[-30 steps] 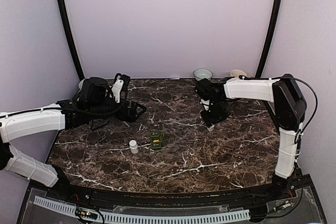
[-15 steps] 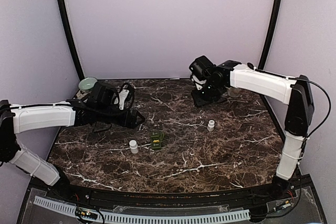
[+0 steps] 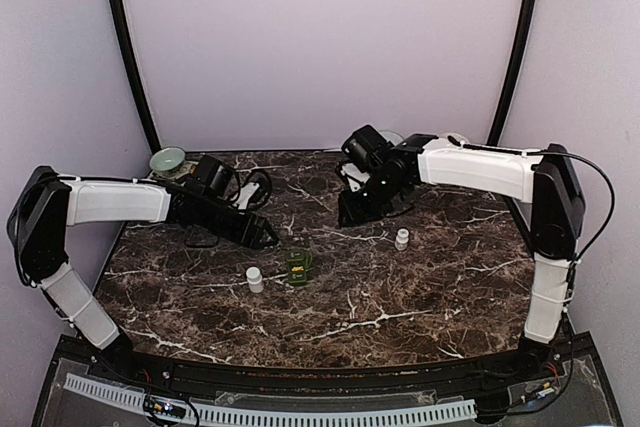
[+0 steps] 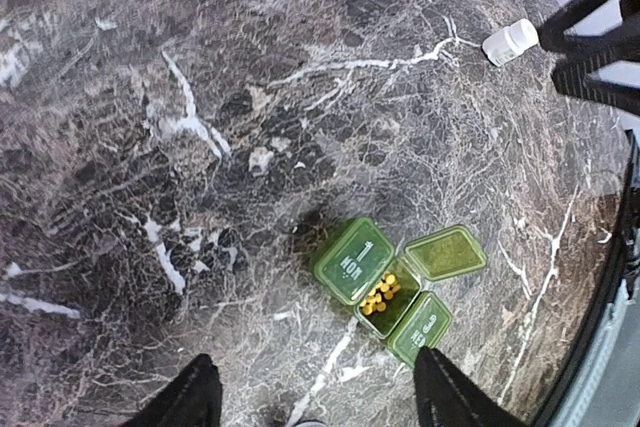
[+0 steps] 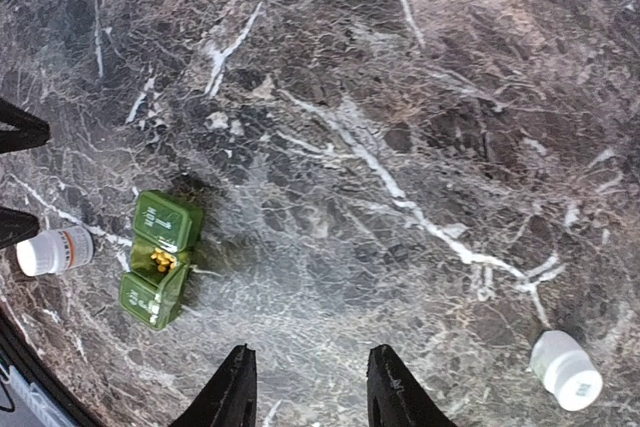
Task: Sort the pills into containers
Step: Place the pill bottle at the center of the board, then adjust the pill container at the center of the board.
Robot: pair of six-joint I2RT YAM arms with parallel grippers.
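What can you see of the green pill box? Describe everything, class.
The pill box is translucent green plastic, three compartments in a row. The two end lids are shut and lettered; the middle lid is flipped open, showing small yellow pills inside. It lies flat on the marble table, nothing else touching it.

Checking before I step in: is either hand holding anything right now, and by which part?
Nothing is held. The left hand and the right hand are both open and empty above the table.
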